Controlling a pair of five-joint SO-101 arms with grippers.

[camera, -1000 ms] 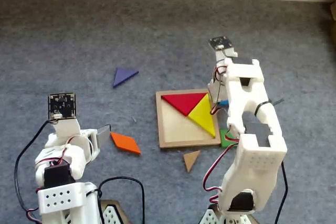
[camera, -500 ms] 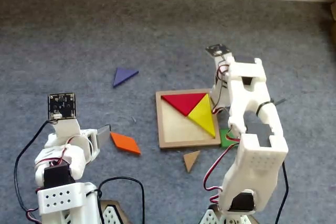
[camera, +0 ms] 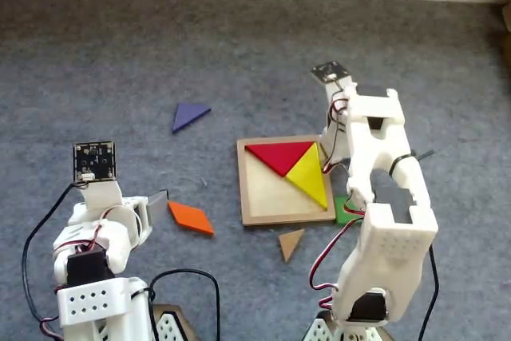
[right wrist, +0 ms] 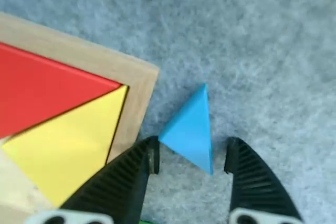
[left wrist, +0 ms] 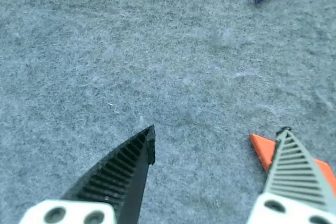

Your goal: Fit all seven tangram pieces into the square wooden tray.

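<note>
Square wooden tray (camera: pixel 275 199) on the grey counter (camera: pixel 120 53), seen from above. A red triangle (camera: pixel 279 155) lies along the tray's far rim and a yellow triangle (camera: pixel 311 175) along the rim nearest the right arm. The two meet on a diagonal, and the other half of the tray floor is bare wood. Just outside that same rim, near the tray's far corner, lies the blue triangle (right wrist: pixel 191 129). It is flat on the counter, with its square corner turned toward the tray and its long edge facing away, running roughly along the rim. The right tool (right wrist: pixel 191 156) is partly open with one jaw on each side of this piece, and it grips nothing. A green piece (camera: pixel 345 210) sits at the tray's near corner under the right arm, and a tan triangle (camera: pixel 291 242) lies just off the near rim. An orange parallelogram (camera: pixel 190 217) and a purple triangle (camera: pixel 189 115) lie well apart from the tray on its opposite side. The left tool (left wrist: pixel 217 129) is wide open and empty, with one tip over the parallelogram's end.
</note>
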